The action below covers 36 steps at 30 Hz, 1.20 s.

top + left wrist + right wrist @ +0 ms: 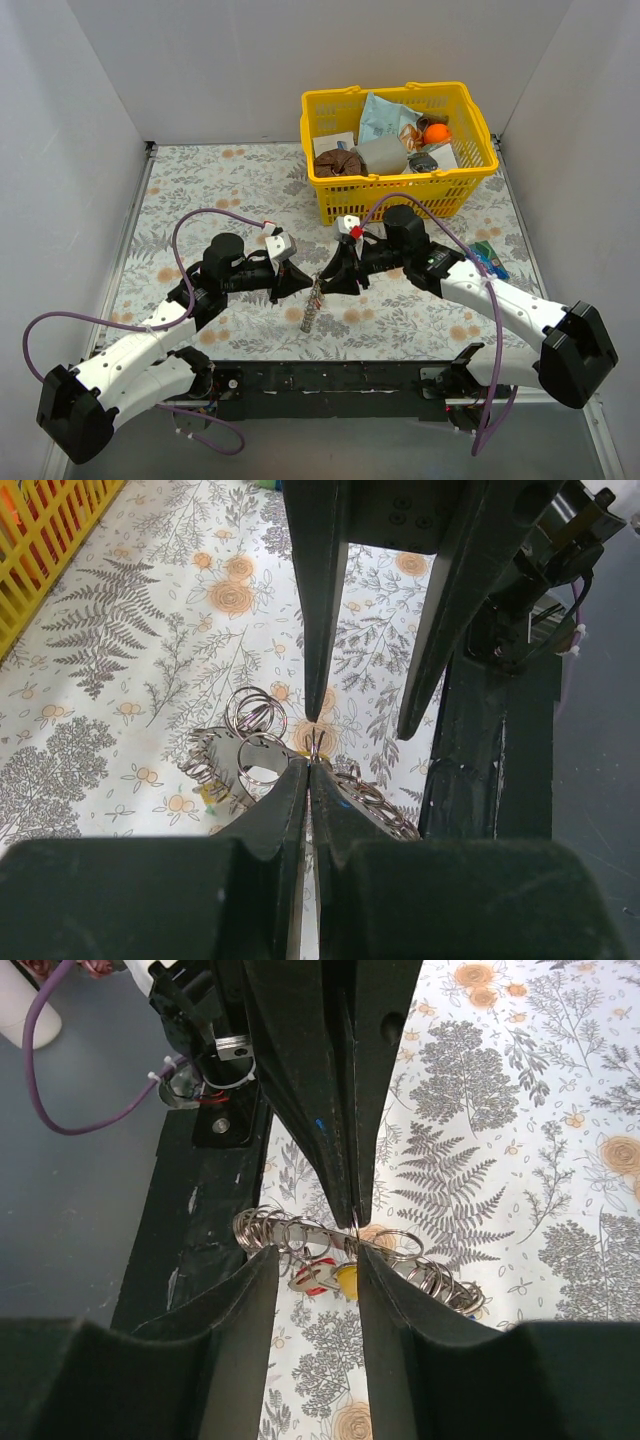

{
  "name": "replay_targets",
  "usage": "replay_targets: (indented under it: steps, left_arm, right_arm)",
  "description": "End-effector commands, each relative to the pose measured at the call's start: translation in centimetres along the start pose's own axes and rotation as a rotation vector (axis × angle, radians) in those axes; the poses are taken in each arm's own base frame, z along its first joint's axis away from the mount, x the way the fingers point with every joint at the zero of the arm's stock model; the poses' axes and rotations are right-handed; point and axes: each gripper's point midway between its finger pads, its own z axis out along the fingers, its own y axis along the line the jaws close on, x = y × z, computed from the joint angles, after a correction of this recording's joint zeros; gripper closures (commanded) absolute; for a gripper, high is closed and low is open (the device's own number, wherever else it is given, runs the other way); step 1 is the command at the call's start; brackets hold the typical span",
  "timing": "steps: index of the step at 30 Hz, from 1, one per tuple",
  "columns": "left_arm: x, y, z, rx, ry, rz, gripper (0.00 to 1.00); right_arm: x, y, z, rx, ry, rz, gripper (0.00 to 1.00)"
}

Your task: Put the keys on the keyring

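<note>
Above the tabletop (230, 190) the two pincers meet tip to tip, so the threading step seems in hand. The left pincer (312, 765) is clamped on a thin edge of the keyring (312, 306), a tangle of linked rings just beneath it. The right pincer (318, 1260) stands part-open and empty, straddling the tangle. The next move likely calls for a fine pinch on one of the rings.

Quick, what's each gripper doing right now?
Left gripper: closed, pinching the key bunch.
Right gripper: open, close to that bunch.
</note>
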Motion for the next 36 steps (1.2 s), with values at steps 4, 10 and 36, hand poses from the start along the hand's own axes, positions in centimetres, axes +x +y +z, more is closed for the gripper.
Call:
replay_targets:
  steps: [4,10,36]
  left_arm:
    - [-1.8,-0.7,0.0,0.035,-0.061,0.045,1.00]
    - [-1.8,-0.8,0.0,0.041,-0.061,0.045,1.00]
    - [-1.4,0.3,0.1,0.003,0.026,0.062,0.68]
  right_arm:
    - [-1.9,-0.4,0.4,-0.014,-0.044,-0.029,0.55]
    - [-1.9,-1.0,0.6,0.009,-0.049,-0.024,0.53]
    - [0.1,-2.3,0.3,0.054,0.101,0.020,0.99]
